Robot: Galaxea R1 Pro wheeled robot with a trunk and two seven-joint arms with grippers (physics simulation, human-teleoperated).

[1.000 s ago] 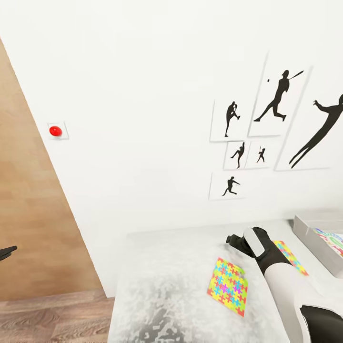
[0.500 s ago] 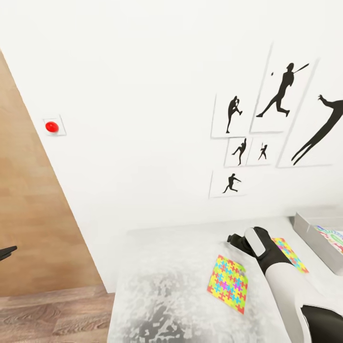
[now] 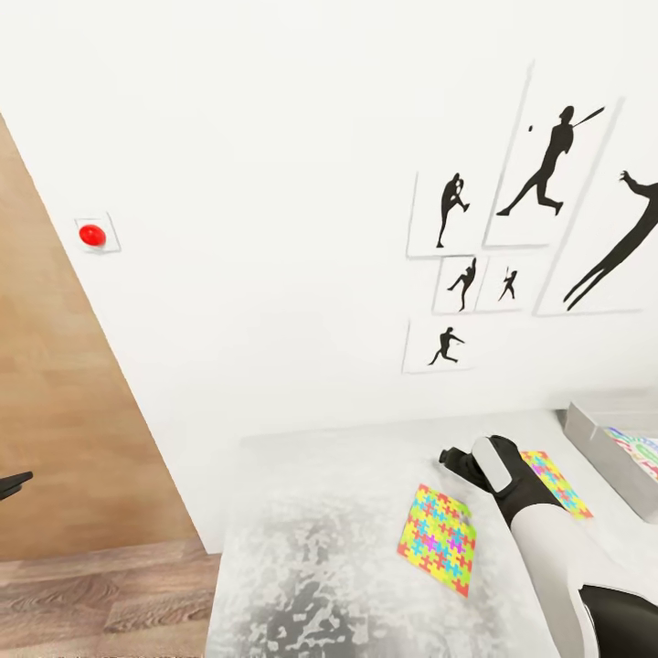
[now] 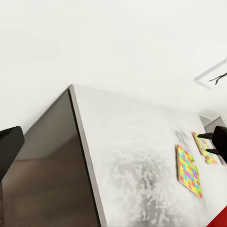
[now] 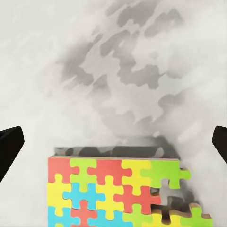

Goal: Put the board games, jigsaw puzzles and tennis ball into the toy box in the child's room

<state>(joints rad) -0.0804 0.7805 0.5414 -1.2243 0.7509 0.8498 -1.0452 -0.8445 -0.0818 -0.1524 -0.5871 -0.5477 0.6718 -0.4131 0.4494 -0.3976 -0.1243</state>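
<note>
**Now: right gripper above a puzzle on the table**

Two jigsaw puzzles lie flat on the table (image 3: pixel 311 548), one (image 3: pixel 438 538) beside the right gripper (image 3: pixel 454 456), the other (image 3: pixel 555 482) half hidden behind the arm. The toy box (image 3: pixel 599 439) is cut off. Right fingers are spread apart; left gripper (image 3: pixel 13 482) unclear.

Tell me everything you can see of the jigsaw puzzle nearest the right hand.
The near jigsaw puzzle is a thin, roughly square board of interlocking red, yellow, green and blue pieces, looking like stiff card. It lies on the pale grey table, one edge apparently raised slightly, casting a shadow. A few pieces are missing at one corner. The right hand hangs open above it, not touching. A second puzzle lies apart, beyond the arm.
</note>
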